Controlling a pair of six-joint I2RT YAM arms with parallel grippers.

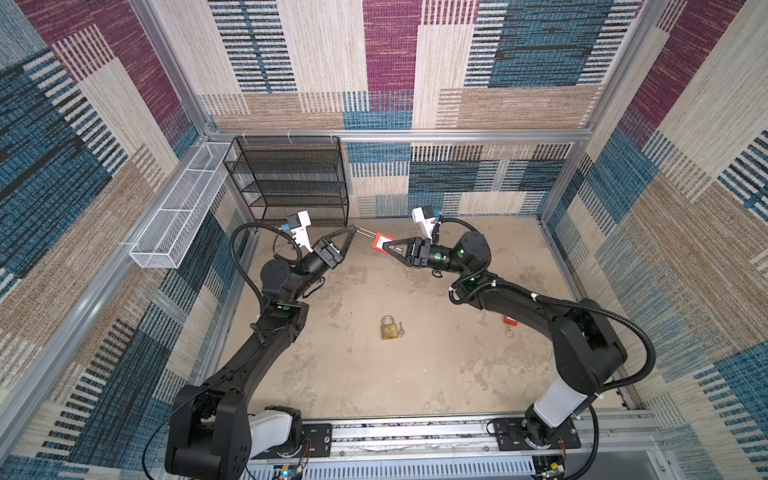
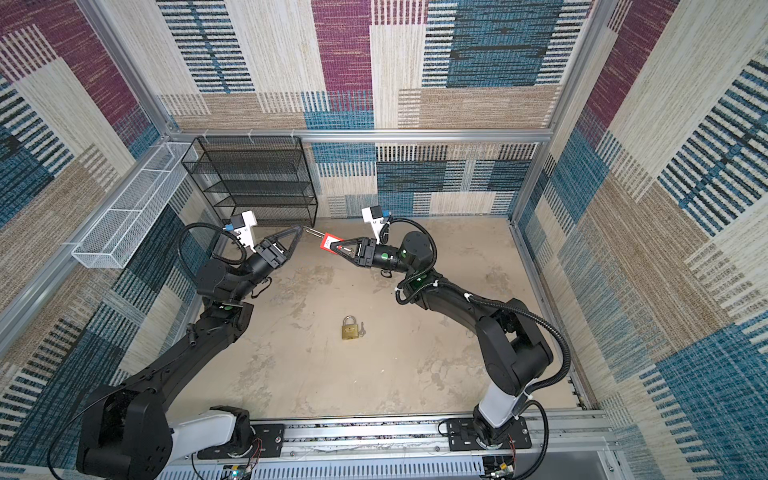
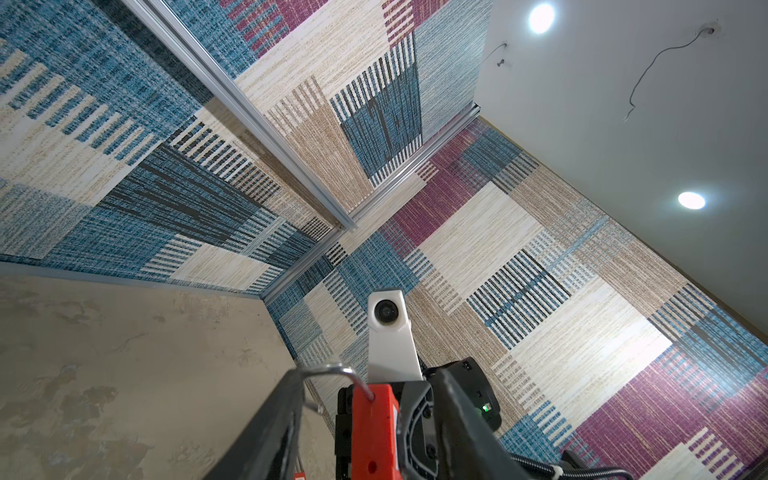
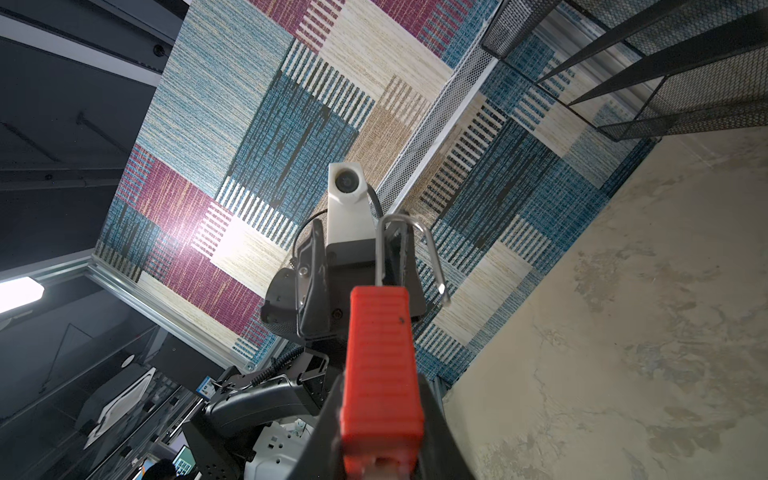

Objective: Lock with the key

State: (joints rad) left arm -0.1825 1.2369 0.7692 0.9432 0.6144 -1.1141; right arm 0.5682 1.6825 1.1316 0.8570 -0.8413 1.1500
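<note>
My right gripper is shut on a red padlock, held in the air above the far middle of the floor. In the right wrist view the red body sits between the fingers. Its steel shackle is swung out, with one leg free. My left gripper is at the shackle's bend. In the left wrist view its jaws stand apart and the shackle rests against one finger. A red-tagged key lies on the floor by the right arm.
A brass padlock lies mid-floor with a small key beside it. A black mesh shelf stands at the back left. A white wire basket hangs on the left wall. Patterned walls close in three sides.
</note>
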